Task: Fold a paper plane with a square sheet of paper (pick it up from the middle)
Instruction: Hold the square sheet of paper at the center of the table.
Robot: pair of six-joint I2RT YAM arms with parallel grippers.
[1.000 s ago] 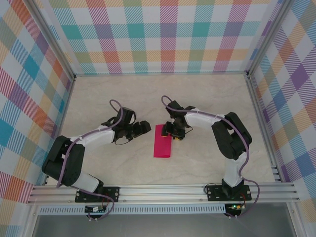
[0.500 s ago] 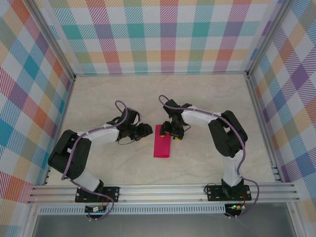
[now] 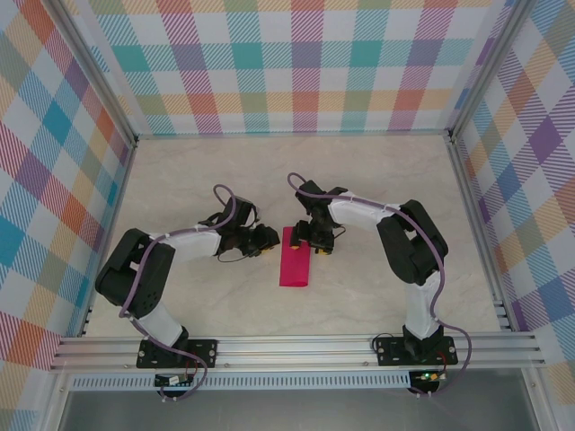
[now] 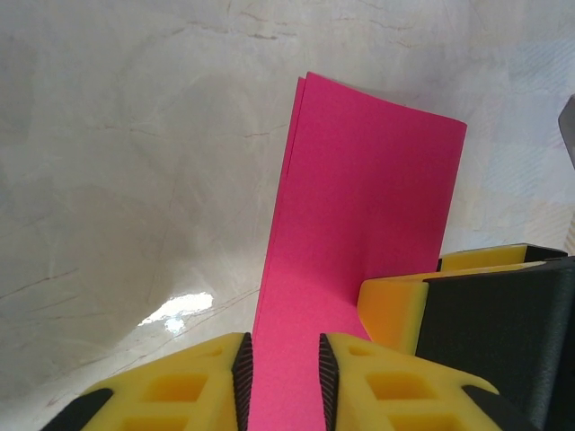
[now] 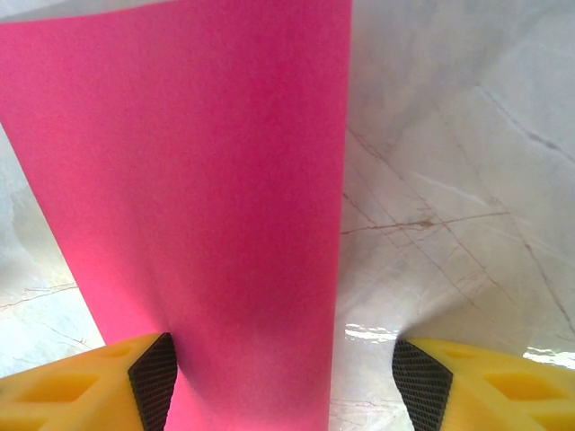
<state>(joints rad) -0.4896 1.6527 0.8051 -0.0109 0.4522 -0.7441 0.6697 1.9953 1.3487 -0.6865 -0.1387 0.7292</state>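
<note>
The square sheet of paper (image 3: 293, 259) lies on the table as a magenta rectangle, folded double with two layers showing along its long edge (image 4: 368, 197). No paper plane is in view. My left gripper (image 3: 269, 238) is low just left of the sheet's top part. Its jaws stand a narrow gap apart (image 4: 286, 368), with flat paper showing between the pads. My right gripper (image 3: 310, 244) is open wide at the sheet's top right (image 5: 278, 377). One of its pads is over the paper (image 5: 198, 180) and the other over bare table. A right fingertip (image 4: 404, 305) rests on the paper.
The marble-look tabletop (image 3: 198, 180) is walled by checked panels on three sides. An aluminium rail (image 3: 296, 346) with both arm bases runs along the near edge. Both grippers work within a hand's width of each other.
The left jaws have narrowed sharply beside the sheet, and the left gripper has moved slightly right and down. The right jaws have widened slightly. The paper lies in the same place.
</note>
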